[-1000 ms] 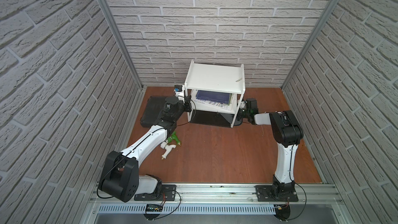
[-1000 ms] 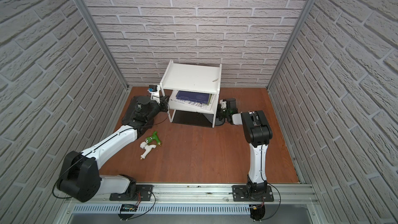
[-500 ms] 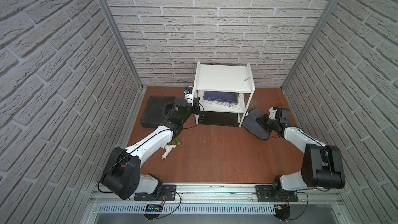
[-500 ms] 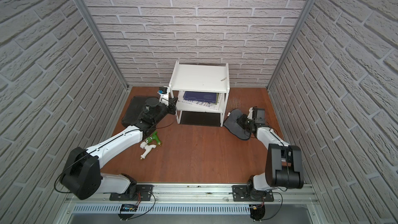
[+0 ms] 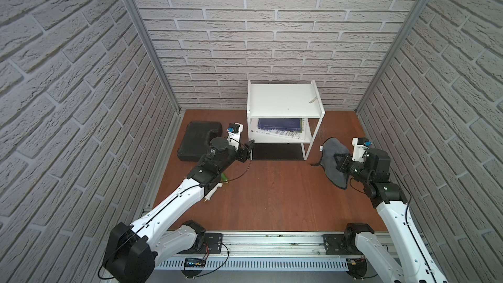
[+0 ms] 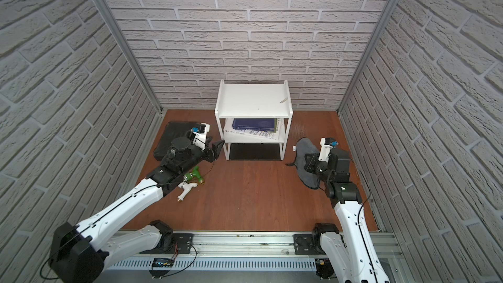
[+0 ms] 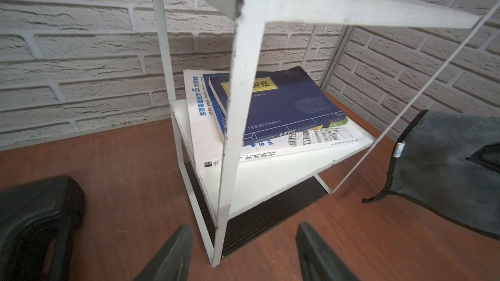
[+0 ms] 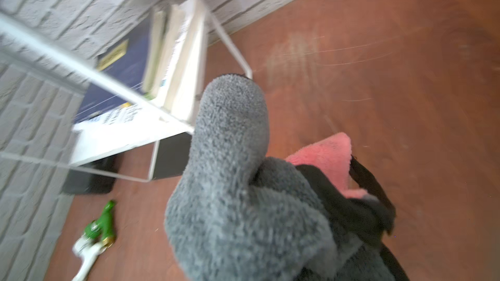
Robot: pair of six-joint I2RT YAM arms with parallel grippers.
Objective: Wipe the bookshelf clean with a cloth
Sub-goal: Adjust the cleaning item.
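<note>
A brown wooden bench carried a white metal-framed bookshelf, flanked by a black plastic case and grey microfibre cloth, green spray bottle nearby.

The large white paperback book carries a line of blue Chinese characters with a big "5" along one edge, a small QR code at its corner, and the black characters "实用教程" near its front edge. The navy blue book lying on it has a yellow label ending in "谈". Its spine print is too small to read.
</note>
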